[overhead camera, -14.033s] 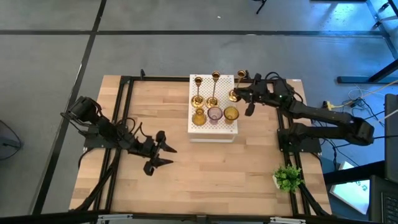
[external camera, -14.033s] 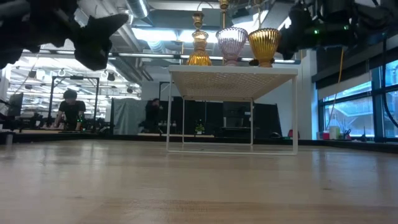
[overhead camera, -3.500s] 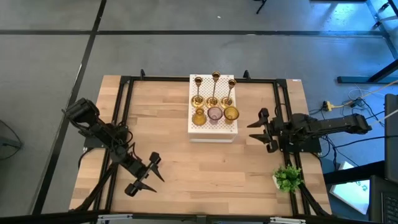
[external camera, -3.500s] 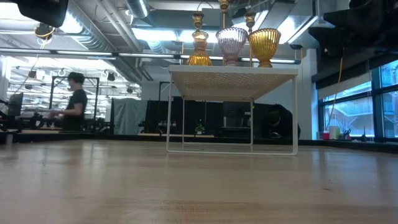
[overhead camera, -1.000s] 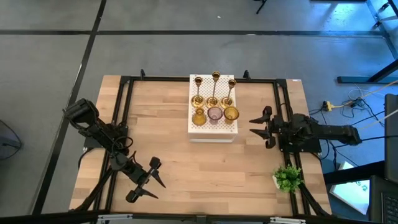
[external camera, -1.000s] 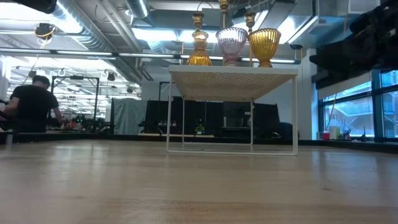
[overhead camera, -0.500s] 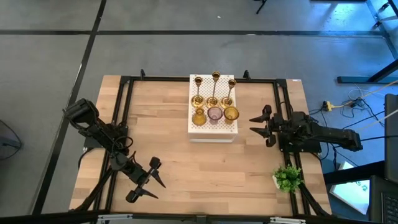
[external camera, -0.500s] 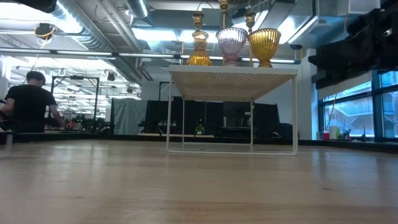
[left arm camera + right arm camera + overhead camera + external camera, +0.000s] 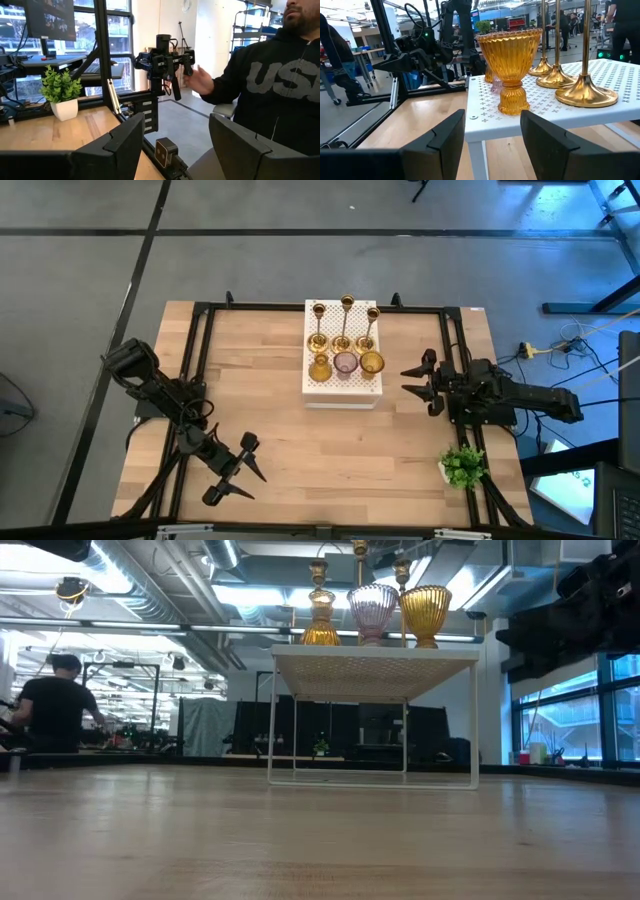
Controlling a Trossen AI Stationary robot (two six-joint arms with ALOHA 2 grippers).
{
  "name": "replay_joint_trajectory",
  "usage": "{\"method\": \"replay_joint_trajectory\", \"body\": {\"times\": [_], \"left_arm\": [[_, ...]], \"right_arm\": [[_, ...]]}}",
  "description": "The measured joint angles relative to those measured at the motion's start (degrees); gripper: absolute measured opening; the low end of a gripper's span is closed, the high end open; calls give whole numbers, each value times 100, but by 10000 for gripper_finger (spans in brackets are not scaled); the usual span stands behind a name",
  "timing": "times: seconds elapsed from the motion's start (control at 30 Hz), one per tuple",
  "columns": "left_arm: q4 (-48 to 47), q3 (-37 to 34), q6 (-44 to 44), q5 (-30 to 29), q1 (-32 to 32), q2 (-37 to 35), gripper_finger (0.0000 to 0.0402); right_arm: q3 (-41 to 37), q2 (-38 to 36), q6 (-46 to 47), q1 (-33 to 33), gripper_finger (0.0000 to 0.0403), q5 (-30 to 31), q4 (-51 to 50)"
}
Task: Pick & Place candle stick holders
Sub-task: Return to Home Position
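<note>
All six candle stick holders stand on the white perforated shelf, which sits toward the far middle of the wooden worktop. The three brass candlesticks form the shelf's far row. The three glass goblets form its near row: amber at each end, pinkish-purple in the centre. Seen level across the worktop, the goblets line the shelf's top edge and the brass stems rise behind them. None is touched by either arm.

The right arm lies just to the right of the shelf. The right jaws point toward the shelf's side, spread apart and holding nothing. Its wrist camera looks between the two fingers at the nearest amber goblet and the brass bases beyond it.

The left arm is well apart from the shelf, off its near-left corner. The left jaws are also spread wide and empty.

A small green plant stands well off the shelf's near-right corner. A person in a dark hoodie stands beyond the worktop, and another person is far off in the room behind the shelf.
</note>
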Motion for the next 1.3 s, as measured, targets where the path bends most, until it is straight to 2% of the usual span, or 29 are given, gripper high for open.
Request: {"method": "replay_joint_trajectory", "body": {"times": [0.2, 0.4, 0.57, 0.87, 0.97, 1.3], "left_arm": [[110, -64, 35, 0, 0, 0, 218], [1343, -851, -7, -222, -23, -37, 218], [1316, -1375, -289, -773, -66, -399, 218], [1329, -1796, 129, -709, 20, -1283, 218], [1266, -1916, 129, -411, 300, -1586, 218], [264, -1913, -498, 1537, 1991, -2263, 218]], "right_arm": [[0, 0, 0, 2, 195, 2, 0], [0, 0, 0, 2, 195, 4, 0], [-2, 0, 0, 2, 195, 20, -3], [-2, 0, 0, 2, 195, 20, -2], [-2, 0, 0, 2, 195, 20, 0], [-2, 0, 0, 2, 195, 17, -2]]}}
